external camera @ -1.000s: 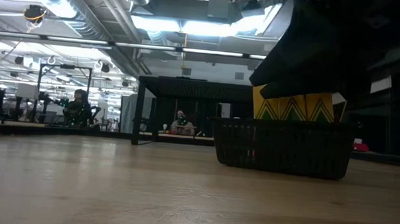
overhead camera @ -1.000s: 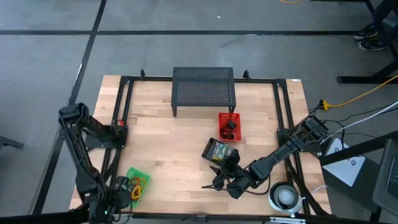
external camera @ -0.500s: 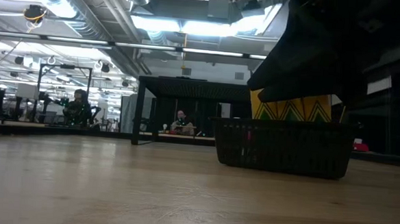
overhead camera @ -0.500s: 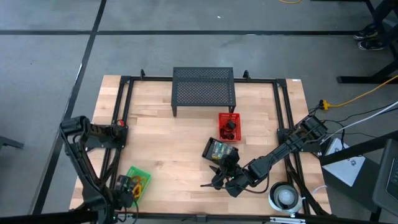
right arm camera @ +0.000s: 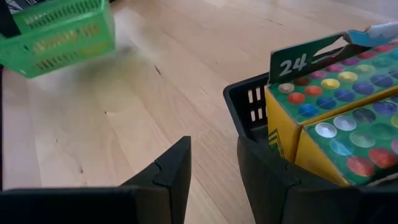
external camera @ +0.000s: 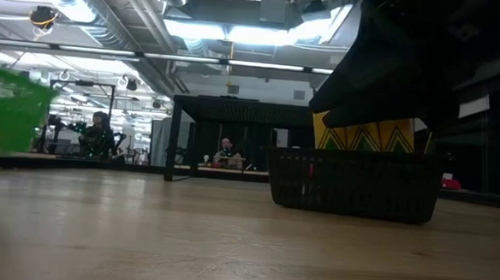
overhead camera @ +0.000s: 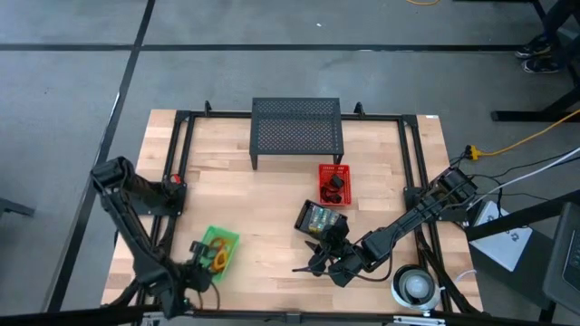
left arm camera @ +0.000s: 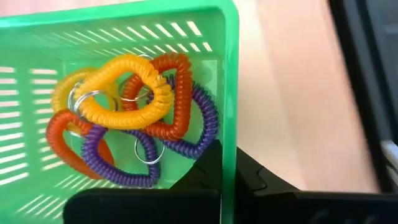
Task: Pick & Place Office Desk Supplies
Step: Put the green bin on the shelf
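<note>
At lower left, the left gripper (overhead camera: 193, 269) is pinching the green basket (overhead camera: 217, 251) of coiled loops (left arm camera: 127, 118) by one wall; such an edge grip risks tilting it, spilling them.

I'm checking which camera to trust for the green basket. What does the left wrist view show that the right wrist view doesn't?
Only the left wrist view looks into the green basket and shows the coiled loops lying in it, yellow, orange and purple, with metal rings, and the left hand shut on the basket's wall.

Only the right wrist view shows the black basket holding the crayon boxes, one marked 24, with the right hand hovering part open by it, neither finger inside.

Both show the green basket and the wooden table.
</note>
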`<control>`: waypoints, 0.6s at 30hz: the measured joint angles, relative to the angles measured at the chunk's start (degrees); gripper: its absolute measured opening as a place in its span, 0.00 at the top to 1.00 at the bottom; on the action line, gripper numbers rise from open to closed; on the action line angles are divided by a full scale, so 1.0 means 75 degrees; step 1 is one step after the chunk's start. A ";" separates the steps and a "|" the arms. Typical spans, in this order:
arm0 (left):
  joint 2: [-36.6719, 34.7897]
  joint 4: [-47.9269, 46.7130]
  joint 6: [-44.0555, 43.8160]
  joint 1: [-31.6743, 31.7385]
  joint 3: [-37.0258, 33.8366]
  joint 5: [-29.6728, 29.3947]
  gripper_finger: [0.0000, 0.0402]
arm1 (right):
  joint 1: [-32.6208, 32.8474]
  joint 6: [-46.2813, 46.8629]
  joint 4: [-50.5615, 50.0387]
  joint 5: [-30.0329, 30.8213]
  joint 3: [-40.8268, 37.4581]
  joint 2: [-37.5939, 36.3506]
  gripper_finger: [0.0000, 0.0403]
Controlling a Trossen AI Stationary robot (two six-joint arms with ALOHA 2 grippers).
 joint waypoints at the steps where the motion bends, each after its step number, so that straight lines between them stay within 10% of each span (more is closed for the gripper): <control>1: -0.0068 -0.0118 0.0210 0.0144 0.0064 -0.0098 0.99 | 0.0000 0.0003 0.0000 0.0000 0.0000 0.0000 0.67; 12: -0.0654 -0.1776 0.3120 0.2439 0.1428 -0.1455 1.00 | 0.0000 -0.0065 0.0028 0.0145 -0.0001 0.0000 0.67; 18: -0.0897 -0.0300 0.5285 0.3915 0.1506 -0.0778 1.00 | 0.0163 -0.2580 0.1259 0.1956 0.0298 -0.0137 0.67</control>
